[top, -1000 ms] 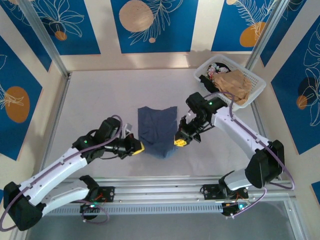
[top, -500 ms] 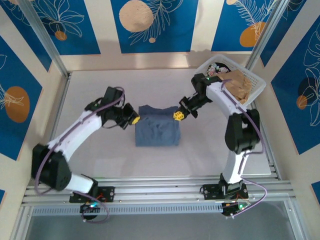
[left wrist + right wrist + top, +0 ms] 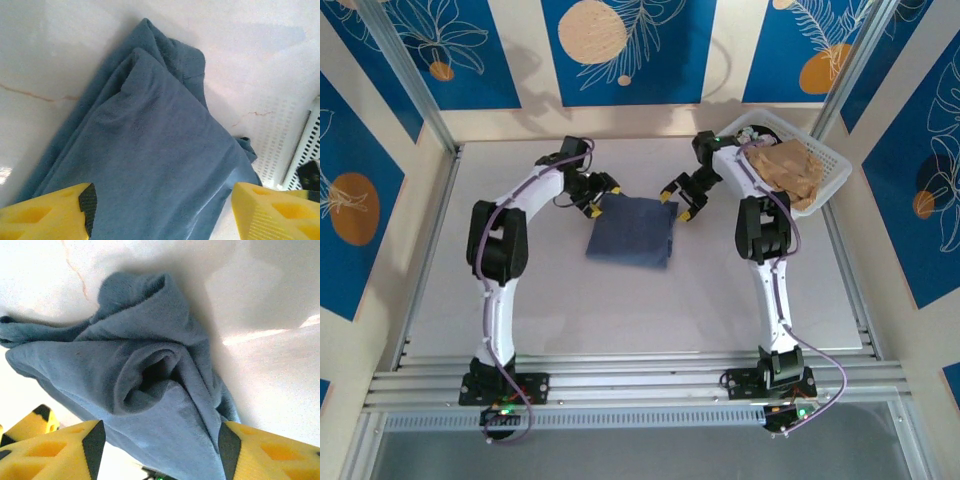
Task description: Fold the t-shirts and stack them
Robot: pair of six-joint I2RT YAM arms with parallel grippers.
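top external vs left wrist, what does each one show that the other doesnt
Top external: the shirt's whole outline as a folded rectangle, the right fingers open by its far right corner, and the tan cloth in the basket.
Left wrist: up close, the layered folds at one corner of the shirt and thin cracks in the table.
Both: the blue shirt, the left fingers open by it, and part of the white basket.
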